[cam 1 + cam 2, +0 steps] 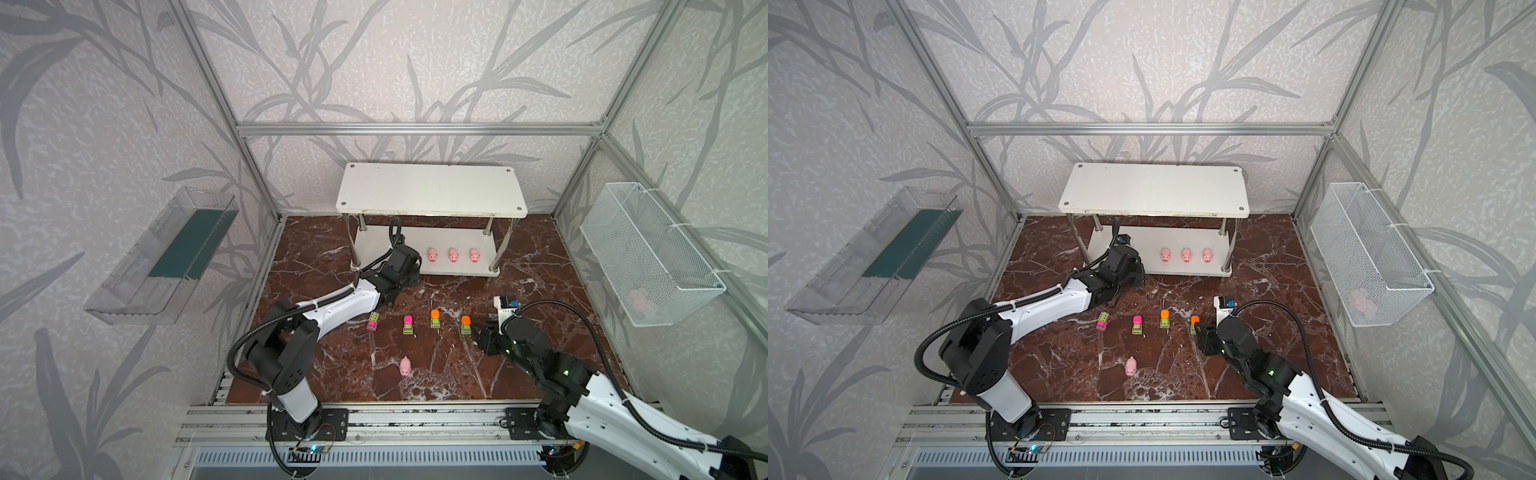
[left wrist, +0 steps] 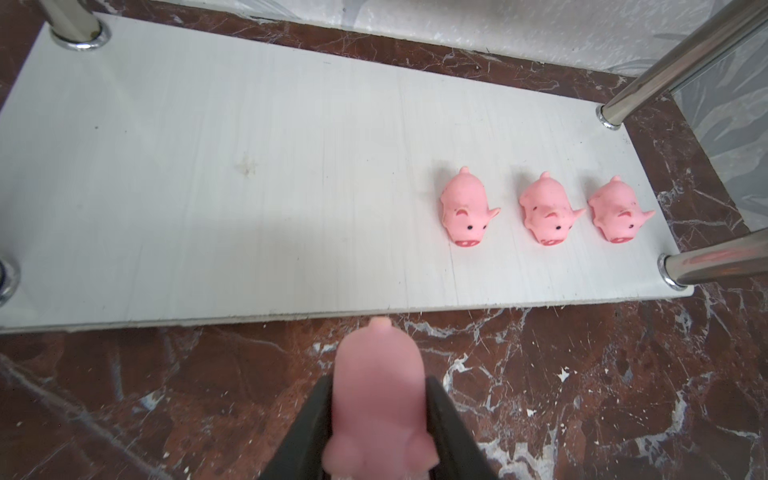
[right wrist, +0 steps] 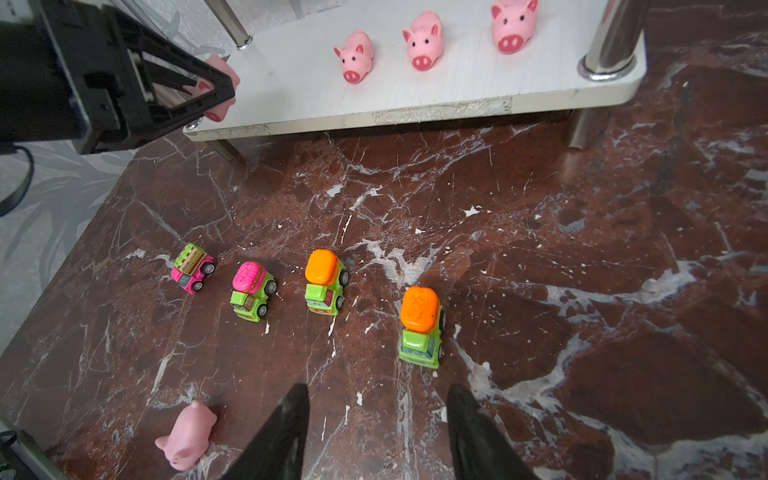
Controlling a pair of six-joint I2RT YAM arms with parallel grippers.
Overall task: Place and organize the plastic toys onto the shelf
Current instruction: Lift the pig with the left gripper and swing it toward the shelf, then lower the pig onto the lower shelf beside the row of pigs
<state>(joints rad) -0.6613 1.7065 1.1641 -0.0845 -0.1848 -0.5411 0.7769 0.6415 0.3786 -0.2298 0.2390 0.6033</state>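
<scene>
**Figure.** Left gripper (image 2: 380, 388) holding a pink pig (image 2: 376, 374) at the front edge of the shelf's lower board (image 2: 208, 166).

The jaws are nearly closed across the pig's flanks, with its tail toward the board and its head away. This matches the three pigs (image 2: 546, 212) lined up snout-forward at the board's right end, so the grip probably allows it to be set down beside them to extend the row. The pig hangs just short of the board's front edge, left of the row. Well in front of the board, the right gripper (image 3: 378, 395) hovers partly open and empty, just beyond the line of four toy cars (image 3: 326, 282). One loose pig (image 3: 187, 434) lies farther from the board than the cars.
</scene>
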